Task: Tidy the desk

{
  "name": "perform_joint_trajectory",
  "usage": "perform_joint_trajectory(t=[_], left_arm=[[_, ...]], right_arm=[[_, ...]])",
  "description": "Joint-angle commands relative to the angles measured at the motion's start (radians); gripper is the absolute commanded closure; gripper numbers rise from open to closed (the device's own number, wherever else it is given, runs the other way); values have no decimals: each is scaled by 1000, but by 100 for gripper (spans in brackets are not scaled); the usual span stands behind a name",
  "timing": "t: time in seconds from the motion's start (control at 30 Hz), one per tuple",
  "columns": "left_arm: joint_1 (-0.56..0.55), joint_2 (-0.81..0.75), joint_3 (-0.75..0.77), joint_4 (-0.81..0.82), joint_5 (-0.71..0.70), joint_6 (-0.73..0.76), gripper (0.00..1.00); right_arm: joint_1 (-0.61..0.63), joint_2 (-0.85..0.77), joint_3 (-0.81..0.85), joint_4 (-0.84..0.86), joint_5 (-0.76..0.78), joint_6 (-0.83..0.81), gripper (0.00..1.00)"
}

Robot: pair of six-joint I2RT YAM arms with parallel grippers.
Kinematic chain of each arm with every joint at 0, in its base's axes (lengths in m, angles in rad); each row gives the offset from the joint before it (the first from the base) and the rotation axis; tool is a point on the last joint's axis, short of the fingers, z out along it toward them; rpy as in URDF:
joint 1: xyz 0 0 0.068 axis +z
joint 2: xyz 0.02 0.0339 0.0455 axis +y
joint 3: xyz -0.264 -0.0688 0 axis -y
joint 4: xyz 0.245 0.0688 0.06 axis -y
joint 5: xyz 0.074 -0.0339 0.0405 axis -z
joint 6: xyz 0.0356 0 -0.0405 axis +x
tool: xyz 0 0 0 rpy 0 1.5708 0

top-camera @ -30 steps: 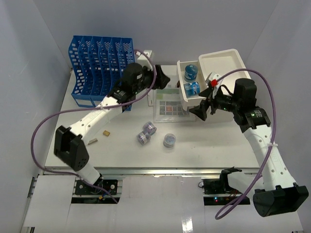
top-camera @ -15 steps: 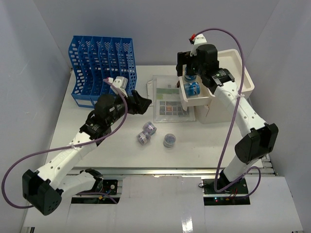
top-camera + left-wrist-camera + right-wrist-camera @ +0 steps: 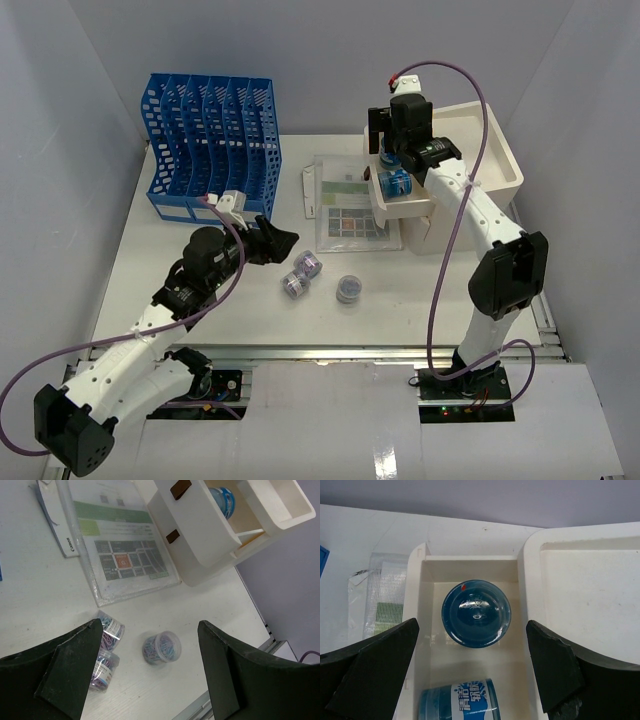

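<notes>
The white desk [image 3: 430, 295] holds three clear jars of paper clips: two lie side by side [image 3: 300, 275] and one [image 3: 348, 289] stands apart. My left gripper [image 3: 275, 240] is open and empty above them. In the left wrist view the single jar [image 3: 161, 648] lies between my open fingers and the pair [image 3: 106, 647] is by the left finger. My right gripper [image 3: 388, 152] is open and empty over the cabinet's open drawer [image 3: 402, 207]. An upright blue jar [image 3: 476, 612] and a lying blue jar [image 3: 457, 700] sit in the drawer.
A blue slotted file rack [image 3: 210, 140] stands at the back left. The cream drawer cabinet [image 3: 470, 150] with a tray top stands at the back right. A laminated sheet [image 3: 345, 205] and a white booklet [image 3: 311, 190] lie between them. A metal rail [image 3: 320, 350] runs along the front edge.
My left arm has drawn back from the file rack toward the front, its gripper now over the clip jars. My right arm has swung from in front of the cabinet to over the drawer.
</notes>
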Motion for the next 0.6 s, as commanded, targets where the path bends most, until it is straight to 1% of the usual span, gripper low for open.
perform_joint_trajectory(t=[0.0, 0.27, 0.5, 0.57], left_arm=[[5, -49, -37, -11, -3, -29, 12], [5, -91, -70, -38, 0, -44, 12], [5, -107, -77, -48, -6, -55, 12], [5, -110, -77, -49, -4, -56, 12]], right_arm=[[-4, 21, 19, 97, 57, -20, 5], [-30, 74, 58, 104, -3, -15, 0], [-37, 110, 60, 104, 5, -18, 0], [-42, 115, 54, 105, 17, -18, 2]])
